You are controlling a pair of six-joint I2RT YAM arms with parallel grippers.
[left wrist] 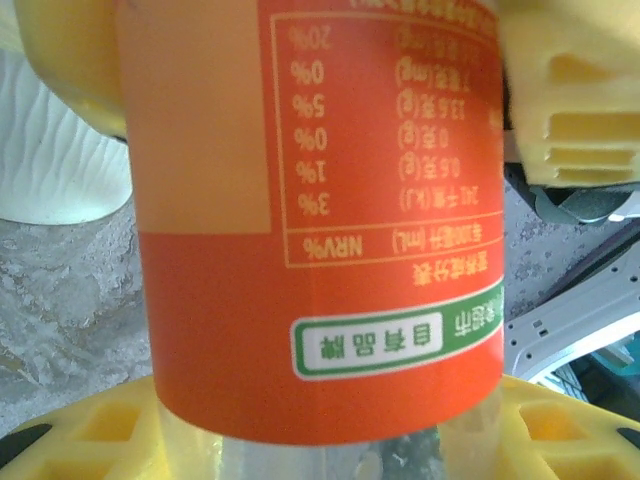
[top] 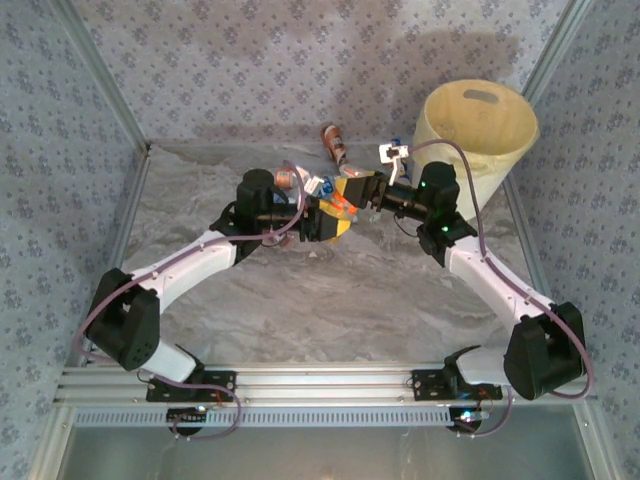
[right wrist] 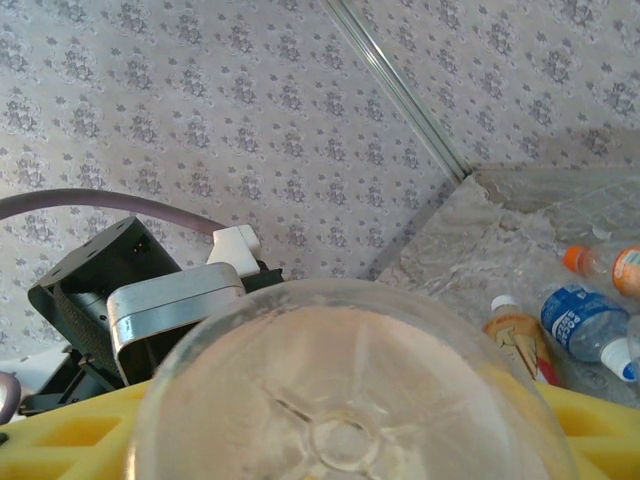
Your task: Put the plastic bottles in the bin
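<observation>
Both arms reach out from the near edge with elbows bowed outward. The left arm and right arm bend in until their wrists meet nose to nose over the far middle of the worktop.

The left end effector is narrowed onto one orange bottle, clamping it across its label and holding it off the worktop. The right end effector faces it at the bottle's clear base. Its yellow fingers lie close along both sides of the bottle, but I cannot tell whether they grip it.

Counted from above, there are two arms, one bin and one bottle held. Several loose bottles lie about the far half of the worktop, behind and under the wrists. The right wrist camera picks out three of them lying close together: orange-capped, blue-labelled and brown-labelled. The bin stands at the far right corner, beside the right arm's wrist and apart from the held bottle.
</observation>
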